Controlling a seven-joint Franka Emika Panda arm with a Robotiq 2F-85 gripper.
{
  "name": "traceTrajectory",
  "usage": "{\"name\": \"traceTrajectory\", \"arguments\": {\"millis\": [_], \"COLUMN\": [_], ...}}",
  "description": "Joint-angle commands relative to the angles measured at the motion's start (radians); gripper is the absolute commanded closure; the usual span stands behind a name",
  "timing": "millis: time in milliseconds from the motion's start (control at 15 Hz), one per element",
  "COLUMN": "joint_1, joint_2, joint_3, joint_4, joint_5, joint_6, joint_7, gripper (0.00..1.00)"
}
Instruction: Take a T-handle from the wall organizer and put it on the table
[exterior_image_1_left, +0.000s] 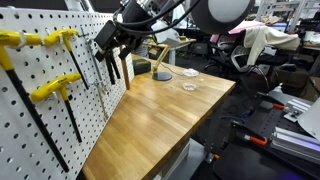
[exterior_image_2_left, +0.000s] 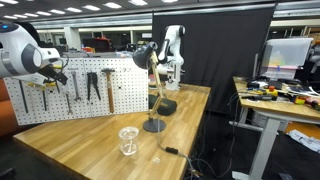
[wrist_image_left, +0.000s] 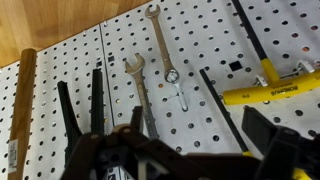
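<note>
Several yellow T-handles with black shafts hang on the white pegboard wall organizer (exterior_image_1_left: 30, 120). One T-handle (exterior_image_1_left: 55, 89) hangs mid-board, another (exterior_image_1_left: 60, 38) above it. In the wrist view one yellow T-handle (wrist_image_left: 270, 93) lies at the right, its black shaft running up to the top edge. My gripper (exterior_image_1_left: 112, 47) is open and empty, close in front of the board; it also shows in the wrist view (wrist_image_left: 200, 135) and in an exterior view (exterior_image_2_left: 55, 77). The wooden table (exterior_image_1_left: 160, 125) lies below.
Wrenches (wrist_image_left: 158, 40) and a wooden-handled hammer (wrist_image_left: 22, 110) hang on the board beside dark pliers handles. A desk lamp (exterior_image_2_left: 152, 100) and a clear glass (exterior_image_2_left: 128, 142) stand on the table. Another workbench (exterior_image_2_left: 270, 100) stands beyond.
</note>
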Motion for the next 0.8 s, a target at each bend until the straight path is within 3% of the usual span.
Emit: {"name": "traceTrajectory", "arguments": {"millis": [0, 67, 133, 200, 267, 733], "joint_1": [0.000, 0.001, -0.057, -0.055, 0.031, 0.148], "joint_2": [0.000, 0.006, 0.010, 0.010, 0.008, 0.037], "joint_3": [0.000, 0.008, 0.094, 0.101, 0.013, -0.038], "joint_4": [0.000, 0.009, 0.006, 0.012, 0.020, 0.062], "joint_5": [0.000, -0.001, 0.106, 0.128, 0.105, 0.166], "joint_6": [0.000, 0.000, -0.002, -0.008, -0.010, 0.000], "joint_7": [0.000, 0.006, -0.107, -0.131, -0.130, -0.271], "gripper": [0.00, 0.00, 0.00, 0.00, 0.00, 0.00]}}
